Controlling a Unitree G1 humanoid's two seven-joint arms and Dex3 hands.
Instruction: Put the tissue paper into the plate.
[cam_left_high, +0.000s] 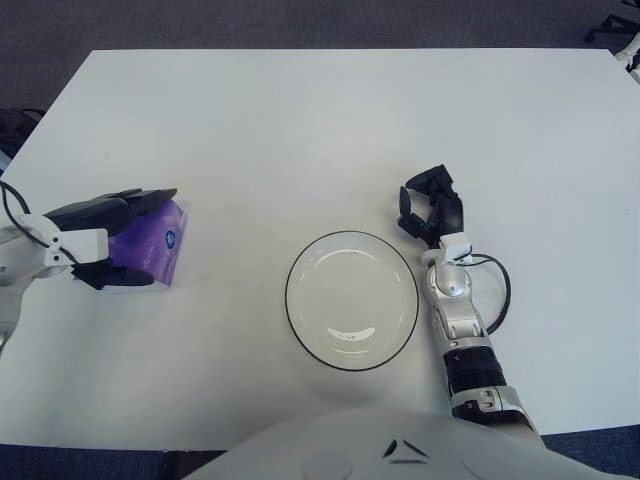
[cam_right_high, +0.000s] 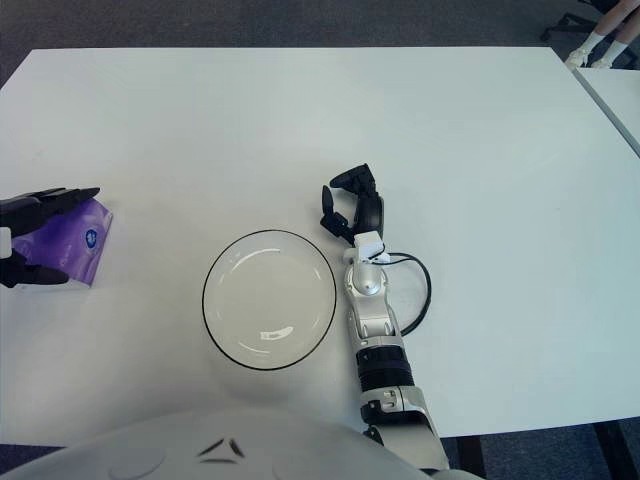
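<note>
Since our left hand is the one at work, we begin there and move outward.

Left hand: our left hand (cam_left_high: 105, 240) sits at the 9 o'clock edge of the surface, its dark fingers (cam_left_high: 135, 203) laid over the top of the tissue pack and another finger showing under its near edge. We judge the fingers closed around the pack, though we cannot tell how firm the hold is.

Tissue paper: the tissue paper (cam_left_high: 152, 245) is a purple soft pack with a small round label, lying on the surface within that hand, well apart from the plate and at its 9 o'clock.

Handling: we expect the pack to be light and soft, with a plastic wrap that may slip. It should give under pressure but not break, so a squeeze across its short width, top against underside, looks like the best hold. Pinching one corner would likely let it droop or slide out.

Plate: the plate (cam_left_high: 299, 323) is white with a dark rim, holds nothing, and stands near the 6 o'clock edge of the surface.

Right hand: our right hand (cam_left_high: 432, 208) shows just beside the plate at its 2 o'clock, fingers curled and holding nothing.

Surface: the white surface (cam_left_high: 330, 130) carries all of it.
</note>
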